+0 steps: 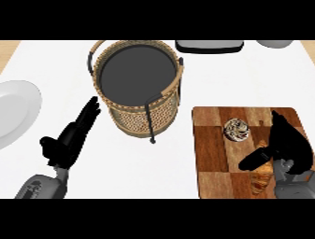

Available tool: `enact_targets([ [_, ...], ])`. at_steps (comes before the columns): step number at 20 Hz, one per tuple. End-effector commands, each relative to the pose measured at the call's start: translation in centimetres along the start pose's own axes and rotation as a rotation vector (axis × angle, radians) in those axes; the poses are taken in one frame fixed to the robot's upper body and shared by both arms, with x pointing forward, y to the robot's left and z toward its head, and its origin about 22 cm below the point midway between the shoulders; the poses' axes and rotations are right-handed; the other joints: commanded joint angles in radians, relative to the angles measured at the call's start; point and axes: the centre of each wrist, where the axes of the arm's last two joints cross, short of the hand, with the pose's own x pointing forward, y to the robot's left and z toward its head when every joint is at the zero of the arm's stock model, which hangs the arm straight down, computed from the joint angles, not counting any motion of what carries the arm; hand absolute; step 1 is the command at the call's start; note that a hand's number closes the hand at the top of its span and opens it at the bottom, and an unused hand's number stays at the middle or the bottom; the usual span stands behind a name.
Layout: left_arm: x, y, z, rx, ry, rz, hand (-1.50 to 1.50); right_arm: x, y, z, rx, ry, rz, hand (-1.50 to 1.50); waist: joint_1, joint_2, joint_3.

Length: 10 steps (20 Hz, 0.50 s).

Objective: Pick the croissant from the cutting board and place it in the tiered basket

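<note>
Fingers of our right hand stretch out straight over the cutting board, holding nothing.
Our croissant lies under the thumb: light, flaky, easily crushed, so we would grasp its thick middle.

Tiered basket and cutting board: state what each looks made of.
Tiered basket: woven wicker or rattan by its tan lattice wall, with a dark, matte tray inside and thin black metal-looking frame. Cutting board: wood, by its brown grained blocks in checker pattern, slightly glossy finish.
</note>
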Motion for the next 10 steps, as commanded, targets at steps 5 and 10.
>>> enact_targets([
  [5, -0.4, 0.1, 0.5, -0.014, -0.001, -0.003, 0.0, 0.3, 2.6, 1.1, 0.005, 0.265, 0.044, -1.5, 0.009, 0.002, 0.001],
  [10, 0.0, 0.1, -0.4, -0.018, -0.004, -0.005, 0.0, -1.2, 2.9, 0.8, 0.029, 0.298, 0.028, -1.5, 0.003, 0.003, 0.001],
])
